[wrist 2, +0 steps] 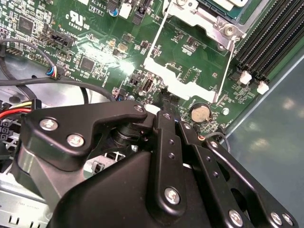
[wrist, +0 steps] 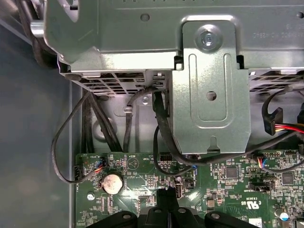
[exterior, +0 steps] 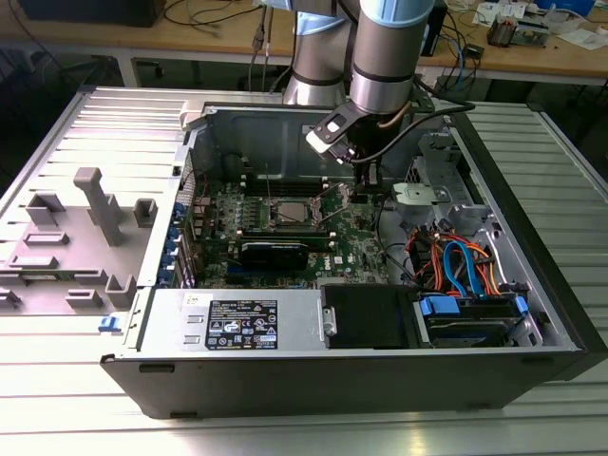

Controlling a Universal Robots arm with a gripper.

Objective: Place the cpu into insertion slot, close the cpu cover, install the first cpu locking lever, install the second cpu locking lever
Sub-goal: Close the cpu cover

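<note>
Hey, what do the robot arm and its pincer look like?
The arm is a thick silver-grey cylinder with pale blue joint caps and a black cable looping alongside. The pincer is matte black, with flat linkage bars pinned with silver screws.

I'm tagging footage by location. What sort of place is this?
Probably a robotics lab or electronics workshop: a robot arm reaches into an opened computer case on a slatted metal table, with cable-strewn wooden benches behind.
</note>
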